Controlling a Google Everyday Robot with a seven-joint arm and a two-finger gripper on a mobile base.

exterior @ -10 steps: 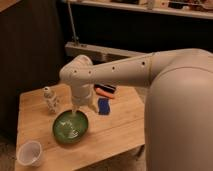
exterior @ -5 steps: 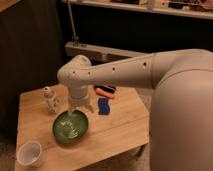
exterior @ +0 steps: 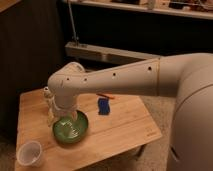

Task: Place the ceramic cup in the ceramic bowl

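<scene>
Robot body (exterior: 192, 100): large white shell, fills the right side of the view. Its arm (exterior: 120, 80) runs leftward across the bench, a row of small dark holes along its length, and ends in a rounded joint above the bench's left half.

Room: dim. Dark wall behind. A shelf (exterior: 150, 9) runs across the top, with items too small to make out. A grey metal rail (exterior: 100, 52) lies horizontally behind the bench, with a thin upright rod rising from it. Pale speckled floor (exterior: 155, 106) shows to the right of the bench.

Bench (exterior: 125, 125): light wood, plank grain, seen at an angle.

Ceramic bowl (exterior: 80, 131): green, glossy, shallow, on the front-left part of the bench. The arm's joint hangs over it and hides its rear edge.

Hand (exterior: 66, 120): drops from the joint toward the ceramic bowl. Whether it is above or inside the bowl cannot be told, nor can contact. It is partly open.

Ceramic cup (exterior: 30, 153): white, upright, mouth up, at the front-left corner of the bench. It stands apart from the ceramic bowl and clear of the hand.

Blue object (exterior: 103, 106): small and blocky, mid-bench, right of the ceramic bowl. A thin orange item (exterior: 106, 96) lies just behind it.

White figurine (exterior: 48, 94): rear left, largely hidden by the arm.
</scene>
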